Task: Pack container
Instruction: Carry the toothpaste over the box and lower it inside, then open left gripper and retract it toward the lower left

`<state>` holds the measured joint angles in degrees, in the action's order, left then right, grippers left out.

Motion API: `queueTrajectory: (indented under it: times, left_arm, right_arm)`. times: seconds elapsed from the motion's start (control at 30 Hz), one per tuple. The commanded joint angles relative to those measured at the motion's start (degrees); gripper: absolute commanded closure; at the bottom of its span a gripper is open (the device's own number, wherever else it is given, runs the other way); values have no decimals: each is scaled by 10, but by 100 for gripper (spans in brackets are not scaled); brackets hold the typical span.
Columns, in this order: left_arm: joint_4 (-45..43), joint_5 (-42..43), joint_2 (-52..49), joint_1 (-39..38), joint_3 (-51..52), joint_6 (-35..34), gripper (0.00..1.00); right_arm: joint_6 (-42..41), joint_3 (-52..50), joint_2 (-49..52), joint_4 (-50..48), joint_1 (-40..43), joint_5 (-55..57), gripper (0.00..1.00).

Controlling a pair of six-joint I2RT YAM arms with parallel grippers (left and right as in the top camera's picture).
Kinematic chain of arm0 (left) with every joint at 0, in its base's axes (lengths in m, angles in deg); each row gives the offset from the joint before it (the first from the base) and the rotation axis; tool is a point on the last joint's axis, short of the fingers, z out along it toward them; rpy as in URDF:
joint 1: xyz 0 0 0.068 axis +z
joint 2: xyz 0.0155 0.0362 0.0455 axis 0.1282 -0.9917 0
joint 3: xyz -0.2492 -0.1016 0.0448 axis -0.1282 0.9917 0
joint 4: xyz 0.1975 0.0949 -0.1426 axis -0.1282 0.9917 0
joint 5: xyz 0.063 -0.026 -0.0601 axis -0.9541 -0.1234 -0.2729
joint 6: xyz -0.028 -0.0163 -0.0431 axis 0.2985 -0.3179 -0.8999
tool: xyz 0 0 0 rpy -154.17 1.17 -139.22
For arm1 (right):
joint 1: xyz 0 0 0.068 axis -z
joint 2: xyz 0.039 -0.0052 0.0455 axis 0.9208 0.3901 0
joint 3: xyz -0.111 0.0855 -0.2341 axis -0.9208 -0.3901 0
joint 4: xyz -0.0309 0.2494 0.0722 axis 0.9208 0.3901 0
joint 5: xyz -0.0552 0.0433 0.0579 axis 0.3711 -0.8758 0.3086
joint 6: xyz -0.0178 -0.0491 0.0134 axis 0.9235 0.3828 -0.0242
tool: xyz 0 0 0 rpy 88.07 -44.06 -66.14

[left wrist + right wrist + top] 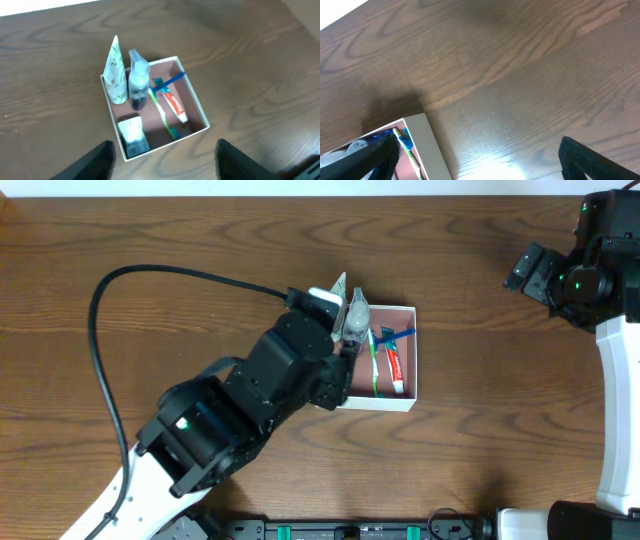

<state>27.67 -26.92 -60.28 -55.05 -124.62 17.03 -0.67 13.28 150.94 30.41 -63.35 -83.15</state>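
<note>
Left arm (265,375): black casing, white lower link, green LED, thick black cable (97,330). Right arm (585,275): same, but no thick black cable visible.

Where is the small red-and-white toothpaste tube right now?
In the left wrist view, the small red-and-white toothpaste tube lies flat inside the white-walled square container, on its pinkish floor toward the right wall, just right of the green toothbrush.

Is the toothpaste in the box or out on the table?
In. The toothpaste lies flat on the floor of the container, beside the toothbrush, inside the white walls.
</note>
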Motion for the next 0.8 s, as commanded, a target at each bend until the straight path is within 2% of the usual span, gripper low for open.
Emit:
queueTrajectory:
  times: [0.0, 0.17, 0.23, 0.37, 0.47, 0.53, 0.67, 0.77]
  left_arm:
    - [6, -8, -7, 2, -6, 8, 2]
    - [10, -8, -10, 2, -5, 9, 2]
    - [33, -9, -10, 2, -5, 31, 2]
    - [139, -9, -11, 2, -3, 89, 2]
    - [248, -9, -12, 2, 11, 85, 2]
    - [285, -9, -12, 2, 28, 80, 2]
    - [274, -9, 1, 2, 81, 81, 2]
    - [184, -9, 59, 18, 163, 80, 2]
  right_arm:
    - [-6, 3, 1, 0, 1, 4, 1]
    - [-6, 3, 1, 0, 1, 4, 1]
    - [-6, 3, 1, 0, 1, 4, 1]
    - [-6, 3, 1, 0, 1, 4, 1]
    - [-6, 3, 1, 0, 1, 4, 1]
    - [-6, 3, 1, 0, 1, 4, 1]
    - [-6, 3, 1, 0, 1, 4, 1]
    - [-6, 3, 1, 0, 1, 4, 1]
